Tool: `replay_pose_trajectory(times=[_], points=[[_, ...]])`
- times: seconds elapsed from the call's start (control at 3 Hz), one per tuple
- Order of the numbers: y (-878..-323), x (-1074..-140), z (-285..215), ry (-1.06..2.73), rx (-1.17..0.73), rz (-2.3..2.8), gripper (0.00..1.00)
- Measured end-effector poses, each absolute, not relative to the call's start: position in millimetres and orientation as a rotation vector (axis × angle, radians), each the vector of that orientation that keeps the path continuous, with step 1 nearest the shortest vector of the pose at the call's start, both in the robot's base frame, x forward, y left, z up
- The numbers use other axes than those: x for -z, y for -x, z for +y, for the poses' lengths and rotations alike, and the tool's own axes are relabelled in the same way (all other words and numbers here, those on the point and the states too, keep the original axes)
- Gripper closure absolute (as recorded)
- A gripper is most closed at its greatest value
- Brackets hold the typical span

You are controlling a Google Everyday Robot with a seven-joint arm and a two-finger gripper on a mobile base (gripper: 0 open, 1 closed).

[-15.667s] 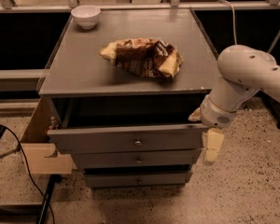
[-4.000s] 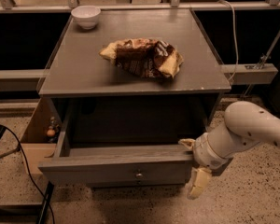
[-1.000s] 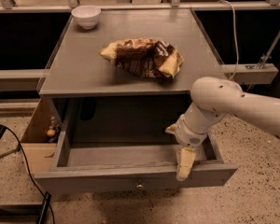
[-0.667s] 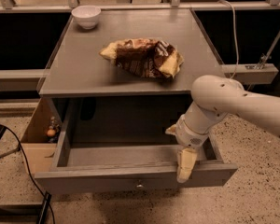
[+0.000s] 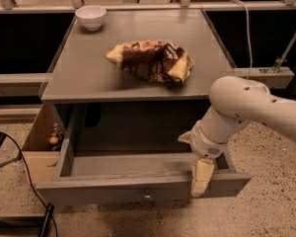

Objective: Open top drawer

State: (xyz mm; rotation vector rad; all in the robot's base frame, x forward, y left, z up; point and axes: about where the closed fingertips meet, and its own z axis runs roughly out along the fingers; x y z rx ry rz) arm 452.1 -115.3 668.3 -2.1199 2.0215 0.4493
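The top drawer [image 5: 113, 189] stands pulled far out from under the cabinet [image 5: 84, 78], its front toward the camera, with a small round knob [image 5: 147, 196] in the middle of that front. Its grey floor and side walls show in shadow under the cabinet top. On that top, a white bowl [image 5: 91, 17] sits at the far left corner; what it holds cannot be seen. A crumpled brown and yellow bag [image 5: 150, 60] lies near the middle, well apart from the bowl. To the left of the cabinet, on the floor, an open wooden box [image 5: 34, 142] holds a few small things too small to tell.

The gripper [image 5: 201, 176] hangs from the white arm [image 5: 246, 107] at the right end of the drawer, pointing down and lying across the top edge of the drawer front. It is open and does not grip the front.
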Motion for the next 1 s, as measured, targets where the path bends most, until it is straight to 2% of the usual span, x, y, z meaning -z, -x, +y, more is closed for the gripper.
replay_pose_trajectory(times=[1.0], points=[[-468.8,-706.5,-121.2,2.059,-0.325,1.972,0.00]])
